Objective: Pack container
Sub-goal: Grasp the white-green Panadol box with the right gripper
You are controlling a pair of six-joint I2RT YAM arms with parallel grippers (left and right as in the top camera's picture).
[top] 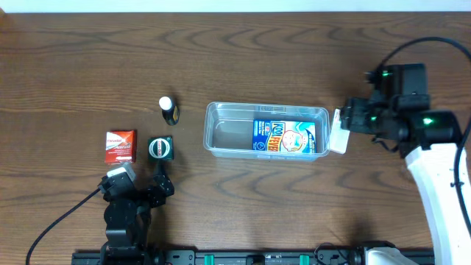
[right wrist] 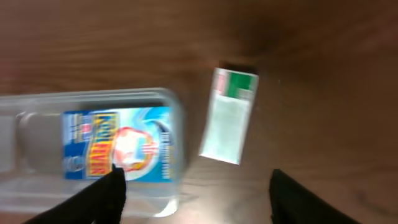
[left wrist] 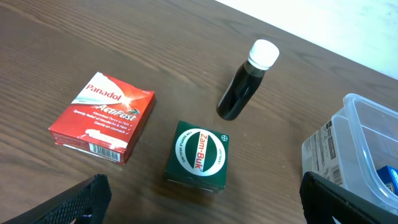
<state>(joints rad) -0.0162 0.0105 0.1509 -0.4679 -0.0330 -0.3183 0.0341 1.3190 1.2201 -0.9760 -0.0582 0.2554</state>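
The right end effector, fingers spread and empty, hovers above a white box lying on the worktop just beside the right end of the container. The box's long axis runs across the line between the fingers, parallel to that short end. The container sits mid-worktop, to the left, with a blue box inside. The left end effector, also spread, is well apart.
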